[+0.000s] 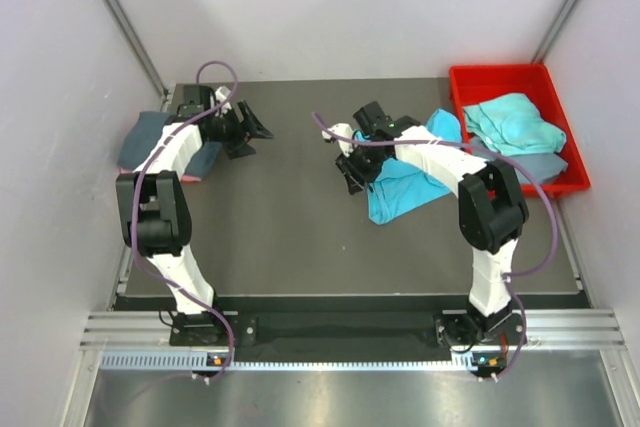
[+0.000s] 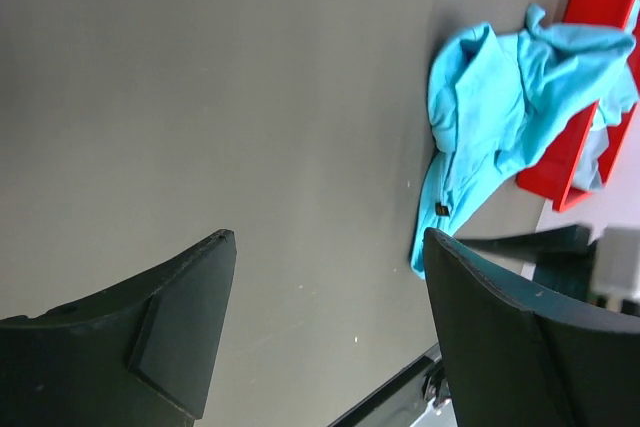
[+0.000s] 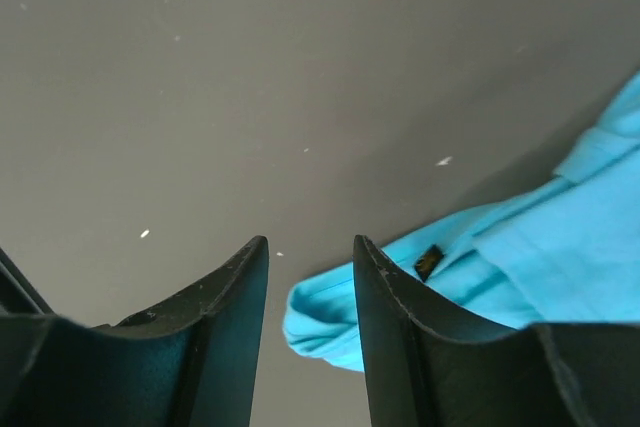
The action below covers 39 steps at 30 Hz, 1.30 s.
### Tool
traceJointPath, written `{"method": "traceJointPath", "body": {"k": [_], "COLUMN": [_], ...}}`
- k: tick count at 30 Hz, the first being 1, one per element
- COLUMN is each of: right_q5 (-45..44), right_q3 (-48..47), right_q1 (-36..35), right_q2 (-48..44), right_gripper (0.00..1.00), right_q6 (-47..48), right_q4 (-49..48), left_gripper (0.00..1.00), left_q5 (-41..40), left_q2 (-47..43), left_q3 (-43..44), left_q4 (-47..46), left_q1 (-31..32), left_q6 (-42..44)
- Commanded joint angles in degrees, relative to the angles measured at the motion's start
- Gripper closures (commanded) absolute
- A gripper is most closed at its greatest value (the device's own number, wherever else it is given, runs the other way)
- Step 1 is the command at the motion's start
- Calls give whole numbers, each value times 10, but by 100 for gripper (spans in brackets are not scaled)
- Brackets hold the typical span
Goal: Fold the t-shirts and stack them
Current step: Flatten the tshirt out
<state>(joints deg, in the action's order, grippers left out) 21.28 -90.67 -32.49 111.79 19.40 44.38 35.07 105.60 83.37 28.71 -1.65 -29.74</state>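
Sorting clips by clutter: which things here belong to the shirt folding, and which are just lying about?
Job: turquoise shirt on the table; teal shirt and blue-grey shirt in the red bin; slate shirt and pink shirt at the left edge.
Lying about: nothing; the red bin holds shirts for the job.

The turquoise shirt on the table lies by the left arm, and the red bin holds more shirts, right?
Not quite: the top view shows the turquoise shirt by the right arm, not the left. The red bin does hold more shirts.
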Motion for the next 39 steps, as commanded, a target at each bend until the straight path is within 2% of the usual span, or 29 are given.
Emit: {"method": "traceJointPath", "body": {"k": [1,8,13,27,29,30,31,33,36,39], "right_q5": [-18,-120,-174,-211,-211,-210,-206,-207,-201,-193], "right_q3": [25,79,96,67,57,57,54,48,10,-79], "right_q1": [-14,-19,-19,-18,-18,-18,-18,-19,-19,-19], "right_q2": [-33,-60,-58,37,46,47,48,48,44,44], "right_gripper": [60,66,63,64,69,75,88,98,100,100], "right_q6": [-4,-3,4,11,11,13,13,13,13,17], "right_q4": [16,-11,-27,-47,-40,-40,-40,-38,-34,-25], "left_gripper": [20,20,20,21,21,21,21,21,21,21], "left_q5": [12,16,22,13,12,12,12,12,11,10], "left_q2": [-19,-14,-14,-36,-36,-36,-37,-37,-36,-35], "left_q3": [11,22,15,7,7,6,6,5,5,5], "left_q4": [-6,-11,-23,-19,-20,-21,-22,-24,-24,-24], "left_q1": [-12,-17,-18,-18,-18,-18,-18,-18,-18,-18], "left_q6": [-3,-9,-19,-11,-11,-11,-12,-14,-13,-14]}}
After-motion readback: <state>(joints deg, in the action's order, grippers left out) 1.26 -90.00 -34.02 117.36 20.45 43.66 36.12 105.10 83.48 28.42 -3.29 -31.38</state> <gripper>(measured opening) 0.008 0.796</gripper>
